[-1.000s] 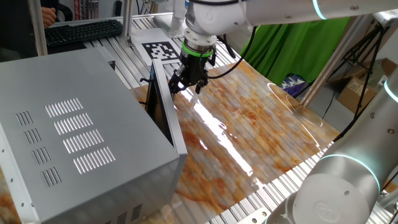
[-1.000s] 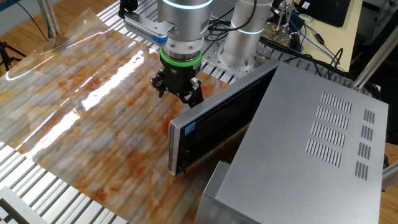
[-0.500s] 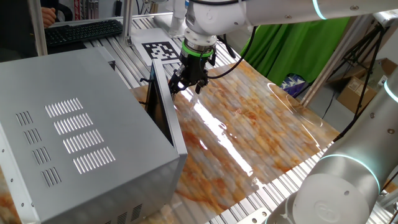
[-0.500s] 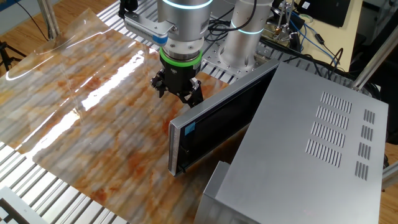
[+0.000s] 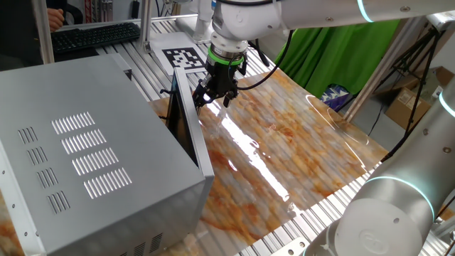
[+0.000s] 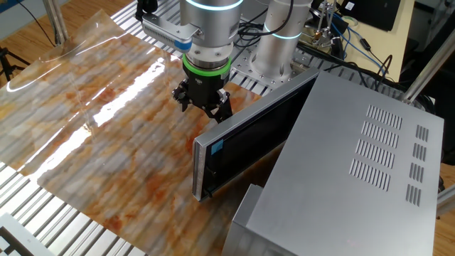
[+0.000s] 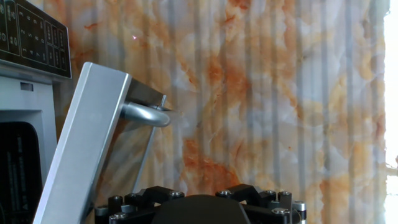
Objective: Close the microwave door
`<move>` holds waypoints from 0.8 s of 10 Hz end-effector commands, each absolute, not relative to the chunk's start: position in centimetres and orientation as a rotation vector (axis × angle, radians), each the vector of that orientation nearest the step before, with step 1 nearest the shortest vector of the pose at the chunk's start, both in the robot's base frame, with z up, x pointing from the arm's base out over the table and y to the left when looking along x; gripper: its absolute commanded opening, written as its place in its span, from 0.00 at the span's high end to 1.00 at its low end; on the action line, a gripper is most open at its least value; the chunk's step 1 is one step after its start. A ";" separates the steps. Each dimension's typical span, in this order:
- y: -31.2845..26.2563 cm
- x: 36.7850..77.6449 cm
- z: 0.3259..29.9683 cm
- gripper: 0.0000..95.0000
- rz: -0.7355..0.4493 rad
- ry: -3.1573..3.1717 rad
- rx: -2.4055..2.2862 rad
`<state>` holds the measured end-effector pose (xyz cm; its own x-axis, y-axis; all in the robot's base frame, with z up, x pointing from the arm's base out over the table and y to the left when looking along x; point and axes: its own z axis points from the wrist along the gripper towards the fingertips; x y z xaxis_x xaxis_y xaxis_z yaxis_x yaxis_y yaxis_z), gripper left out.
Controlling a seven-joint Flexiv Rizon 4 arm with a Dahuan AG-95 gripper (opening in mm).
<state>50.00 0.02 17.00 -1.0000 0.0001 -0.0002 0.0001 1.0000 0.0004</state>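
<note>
The microwave sits at one side of the surface, which is covered in a glossy marbled orange sheet, and its door stands partly open, swung out at an angle with a gap between its free edge and the casing. The pincer hangs just beside the door's outer face near the free edge, on the side away from the cavity; that placing suits a push, since pressing the panel from outside would swing it home on its hinge. Whether it touches the door I cannot tell. The fingers look fully open and hold nothing, though no view shows the tips clearly enough to be sure. The hand view looks down along the door's silver frame, with the curved handle and the dark control panel beyond it. The closing is not yet done
</note>
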 end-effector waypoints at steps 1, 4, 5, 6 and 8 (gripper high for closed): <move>0.0 50.0 17.0 0.00 0.000 3.142 0.000; 0.0 50.0 17.0 1.00 0.124 3.111 0.289; 0.0 50.0 17.0 1.00 0.124 3.111 0.288; 0.0 50.0 17.0 1.00 0.124 3.112 0.286; 0.0 50.0 17.0 1.00 0.124 3.112 0.284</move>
<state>49.91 -0.01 17.06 -0.9841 0.1775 -0.0069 0.1765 0.9812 0.0779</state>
